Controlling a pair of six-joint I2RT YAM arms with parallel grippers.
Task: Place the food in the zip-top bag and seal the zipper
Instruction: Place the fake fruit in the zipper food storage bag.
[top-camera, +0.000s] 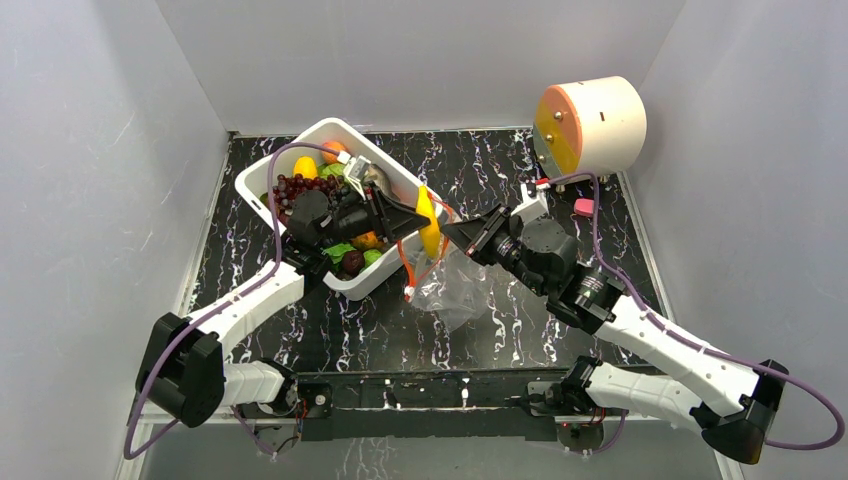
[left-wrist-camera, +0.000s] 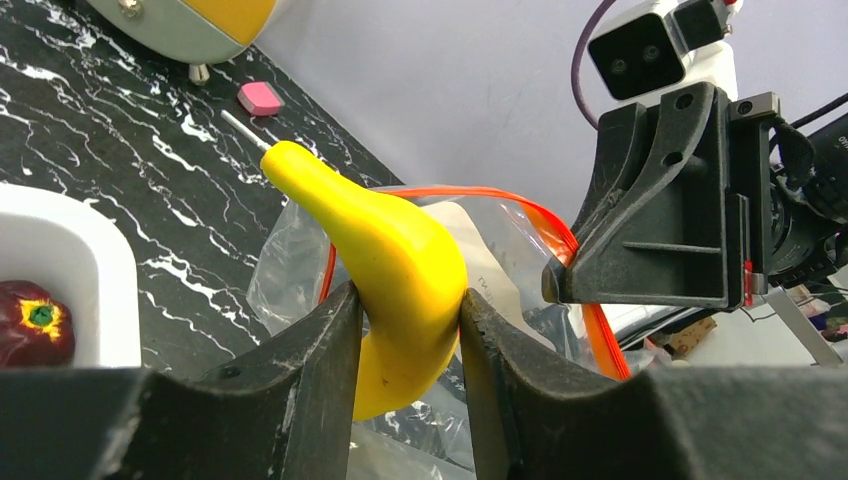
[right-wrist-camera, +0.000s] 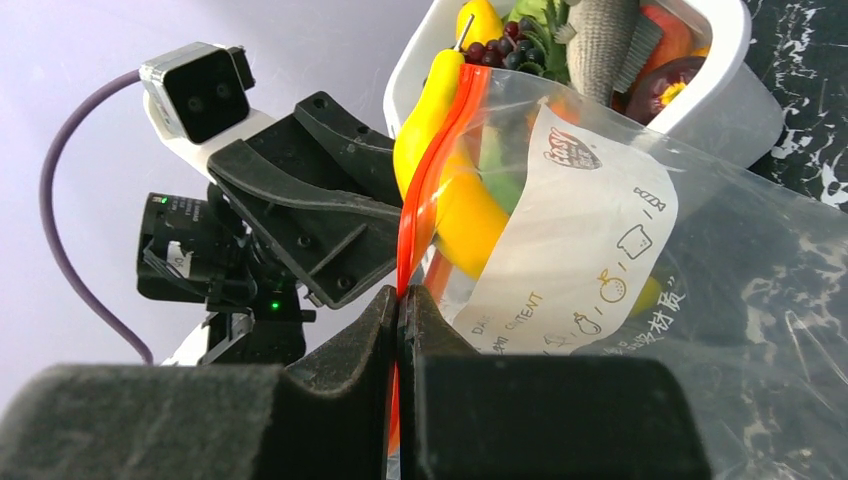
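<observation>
**Between tub and bag: banana at the open mouth**

- Left gripper: both black fingers pressed on the banana's mid-body. The fruit is smooth, glossy yellow plastic, curved, held roughly upright, with its tip above the bag's edge.
- Right gripper: jaws closed flat on the zipper, a thin red strip. It holds the bag up off the table.
- Bag: clear crinkly film, mouth gaping, the strip bowed in an arc behind the banana in the left wrist view. From the right wrist, the banana's lower half shows through the film.
- Label: white panel with "Easy" in brown script at the top corner, small line icons along one edge, and "CONTENT" among the print. The rest is too small to read.
- Obstructions: the two grippers face each other closely, with only the banana and the strip between them.
- Tub: white, rounded rectangle, hard plastic. It holds dark grapes, a grey ribbed fish and green and orange pieces.
- Table: black with white marbling.
- Far right: cream cylinder with an orange face, and a pink eraser near it.
</observation>
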